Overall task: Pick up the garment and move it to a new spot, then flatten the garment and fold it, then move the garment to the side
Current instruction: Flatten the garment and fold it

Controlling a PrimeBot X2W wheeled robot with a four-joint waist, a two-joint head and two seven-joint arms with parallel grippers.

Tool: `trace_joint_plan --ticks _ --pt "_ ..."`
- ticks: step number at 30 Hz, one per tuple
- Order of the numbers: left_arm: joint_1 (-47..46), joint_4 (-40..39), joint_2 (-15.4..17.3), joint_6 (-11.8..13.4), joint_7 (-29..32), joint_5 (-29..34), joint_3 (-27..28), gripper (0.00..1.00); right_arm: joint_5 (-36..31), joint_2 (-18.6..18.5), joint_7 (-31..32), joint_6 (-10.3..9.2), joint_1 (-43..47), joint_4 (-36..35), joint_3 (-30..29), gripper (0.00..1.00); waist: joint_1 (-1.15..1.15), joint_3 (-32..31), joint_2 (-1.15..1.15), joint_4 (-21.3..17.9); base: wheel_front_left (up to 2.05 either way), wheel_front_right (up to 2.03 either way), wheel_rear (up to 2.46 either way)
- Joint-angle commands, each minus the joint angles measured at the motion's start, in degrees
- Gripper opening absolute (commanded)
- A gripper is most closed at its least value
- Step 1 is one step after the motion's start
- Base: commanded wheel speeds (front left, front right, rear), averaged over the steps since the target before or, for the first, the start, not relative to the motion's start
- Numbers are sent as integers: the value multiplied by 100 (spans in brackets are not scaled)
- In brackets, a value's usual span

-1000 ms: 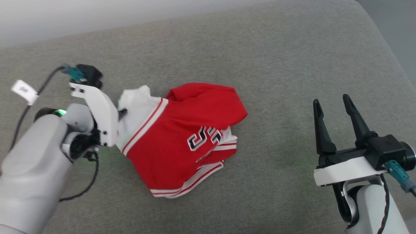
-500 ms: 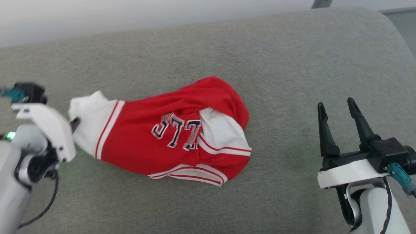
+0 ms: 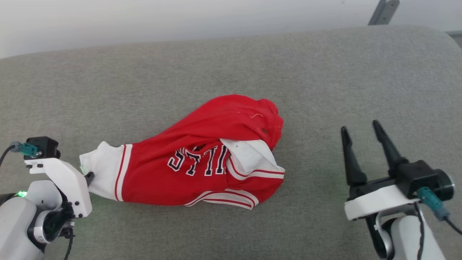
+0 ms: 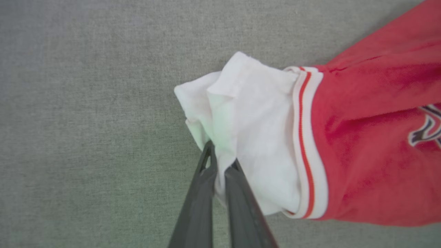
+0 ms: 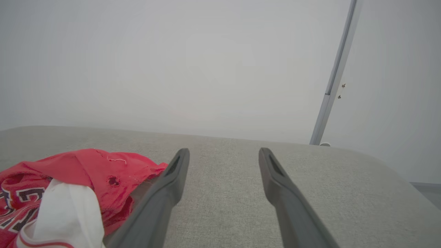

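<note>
Surface: a tabletop (image 3: 325, 72) covered in grey fabric, with a rounded far-right corner, takes up most of the head view. A pale wall (image 5: 172, 69) stands behind it, with a slanted metal post (image 3: 382, 11) at the far right.

Item: the garment (image 3: 195, 173) lies crumpled near the middle of the tabletop, drawn out lengthwise toward the robot's left. The red body is bunched up at its right end. A white panel with striped trim is folded over the chest beside the black lettering (image 3: 198, 162), which is only partly legible.

Right tool (image 3: 360, 127): jaws wide apart, gripping nothing. It hovers above bare fabric well to the right of the garment, fingers pointing away from the robot. In the right wrist view the garment's bunched end sits just left of the left finger; contact cannot be confirmed.

Left tool (image 3: 89, 177): jaws fully closed, pinching the white sleeve end (image 3: 103, 169) at the garment's left extremity. In the left wrist view, white cloth is gathered between the two fingertips, and the striped cuff and red body trail off to the right.
</note>
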Motion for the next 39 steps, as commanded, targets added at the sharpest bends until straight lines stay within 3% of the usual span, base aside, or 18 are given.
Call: trace_joint_plan --ticks 1,14,28,29,30,32,39 --pt "98 -36 -7 -25 -102 51 7 100 105 -55 -28 0 64 81 145 100 0 -65 0 82 0 0 0" --pt "399 -639 -190 -147 -1740 430 207 100 1289 -742 849 -1 -208 484 1756 100 0 -110 0 531 0 0 0" --pt "744 -1047 -577 -111 -3179 830 233 100 1718 -1146 2143 0 -723 976 2323 100 0 40 0 1216 0 0 0" --pt "756 -1060 -590 -101 -3297 879 239 100 1758 -1131 2229 0 -749 1031 2334 93 0 44 0 1253 0 0 0" --pt "794 -1066 -628 -100 -3402 898 252 100 1769 -1127 2309 0 -784 1064 2375 49 0 45 0 1283 0 0 0" --pt "850 -1092 -667 -81 -3596 960 288 100 1741 -1169 2364 0 -869 1097 2414 0 0 46 0 1336 0 0 0" --pt "1222 -1284 -831 29 -3897 1251 720 100 1896 -1248 2555 0 -868 977 2217 0 0 -10 0 1375 0 0 0"
